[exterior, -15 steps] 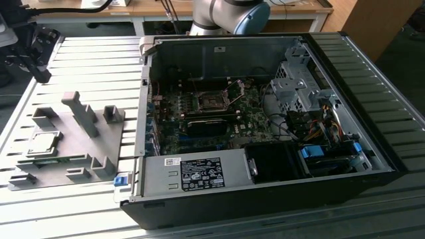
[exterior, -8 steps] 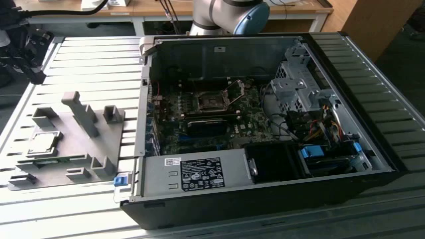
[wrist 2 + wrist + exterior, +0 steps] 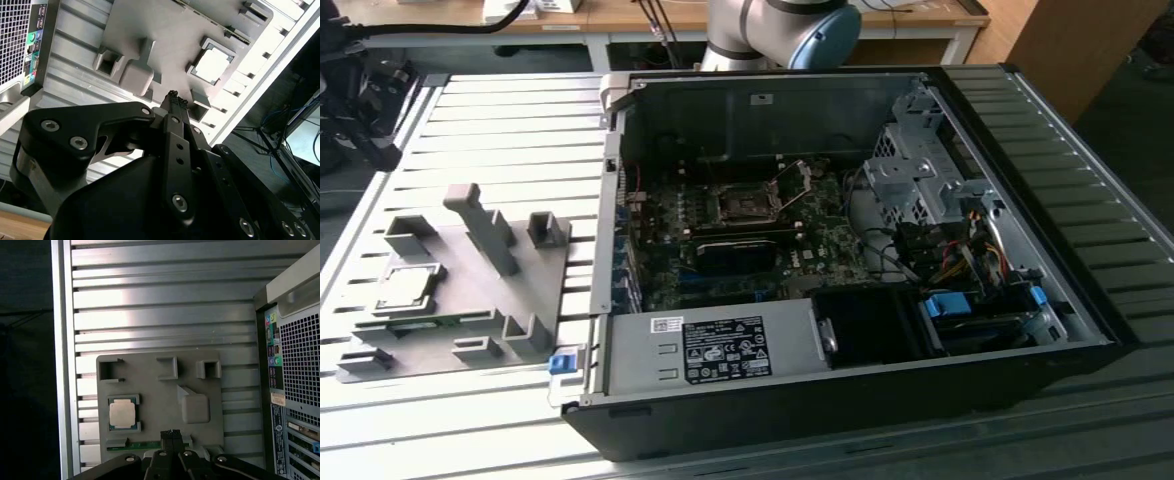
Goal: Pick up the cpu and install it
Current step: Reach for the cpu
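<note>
**CPU IN FIXTURE, GRIPPER CLOSED AND EMPTY**

1. Task item. The cpu lies flat, metal top up, in a framed recess of the grey fixture plate. The recess sits along the plate's edge farthest from the computer case. The cpu has not been lifted.

2. Gripper. In both wrist views the gripper has its two fingers pressed together, with nothing between them. It is over the fixture plate and apart from the cpu. The cpu is the nearest task item to the fingertips.

3. Work surface. The fixture plate rests on the slatted metal table, near the table edge at the exterior view's left. The computer case stands beside the plate and takes up the middle of the table.

4. Case. The case lies open side up. The motherboard is exposed, and the socket frame sits near its middle. The arm rises beyond the far edge of the case.
</note>
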`<state>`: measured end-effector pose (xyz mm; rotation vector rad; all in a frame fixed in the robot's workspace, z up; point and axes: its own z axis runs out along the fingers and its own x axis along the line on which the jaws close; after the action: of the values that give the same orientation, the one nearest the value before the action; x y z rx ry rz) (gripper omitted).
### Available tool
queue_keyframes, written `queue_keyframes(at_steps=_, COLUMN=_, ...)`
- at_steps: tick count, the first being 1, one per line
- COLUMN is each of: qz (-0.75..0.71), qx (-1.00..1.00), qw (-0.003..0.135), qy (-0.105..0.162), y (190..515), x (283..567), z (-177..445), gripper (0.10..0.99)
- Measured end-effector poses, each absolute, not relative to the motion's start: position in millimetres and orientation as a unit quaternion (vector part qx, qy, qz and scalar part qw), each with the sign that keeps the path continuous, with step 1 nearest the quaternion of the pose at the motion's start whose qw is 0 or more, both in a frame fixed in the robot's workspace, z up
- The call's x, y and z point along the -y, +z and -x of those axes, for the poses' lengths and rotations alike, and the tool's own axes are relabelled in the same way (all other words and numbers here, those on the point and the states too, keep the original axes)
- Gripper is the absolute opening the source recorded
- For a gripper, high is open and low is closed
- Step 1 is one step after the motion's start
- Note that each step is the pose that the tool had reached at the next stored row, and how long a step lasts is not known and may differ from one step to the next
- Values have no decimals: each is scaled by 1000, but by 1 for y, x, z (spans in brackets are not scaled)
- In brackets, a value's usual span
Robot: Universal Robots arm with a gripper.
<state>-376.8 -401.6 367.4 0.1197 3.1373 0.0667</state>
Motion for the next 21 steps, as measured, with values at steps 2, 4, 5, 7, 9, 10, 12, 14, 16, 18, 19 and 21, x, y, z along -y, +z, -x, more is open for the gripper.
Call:
queue_keyframes(at_steps=2, qz=-38, qx=-999, qw=0, qy=21, y=367, x=402, z=379, gripper=106)
queue_keyframes(at_steps=4, qz=-38, qx=-999, qw=0, qy=21, y=367, x=402, z=381, gripper=106)
queue_keyframes(at_steps=5, qz=-38, qx=-999, qw=-1, qy=21, y=366, x=402, z=382, gripper=106)
queue_keyframes(at_steps=7, qz=-38, qx=-999, qw=-1, qy=21, y=366, x=402, z=385, gripper=106)
queue_keyframes(at_steps=9, qz=-38, qx=-999, qw=-2, qy=21, y=365, x=402, z=389, gripper=106)
queue_keyframes(at_steps=10, qz=-38, qx=-999, qw=-2, qy=21, y=365, x=402, z=391, gripper=106)
queue_keyframes(at_steps=12, qz=-38, qx=-999, qw=-2, qy=21, y=365, x=402, z=396, gripper=106)
queue_keyframes(at_steps=14, qz=-38, qx=-999, qw=-3, qy=21, y=364, x=403, z=401, gripper=106)
queue_keyframes(at_steps=16, qz=-38, qx=-999, qw=-5, qy=21, y=363, x=403, z=405, gripper=106)
queue_keyframes(at_steps=18, qz=-38, qx=-999, qw=-5, qy=21, y=363, x=403, z=410, gripper=106)
queue_keyframes(at_steps=19, qz=-38, qx=-999, qw=-5, qy=21, y=362, x=403, z=412, gripper=106)
queue_keyframes(at_steps=21, qz=-38, qx=-999, qw=-5, qy=21, y=362, x=403, z=418, gripper=106)
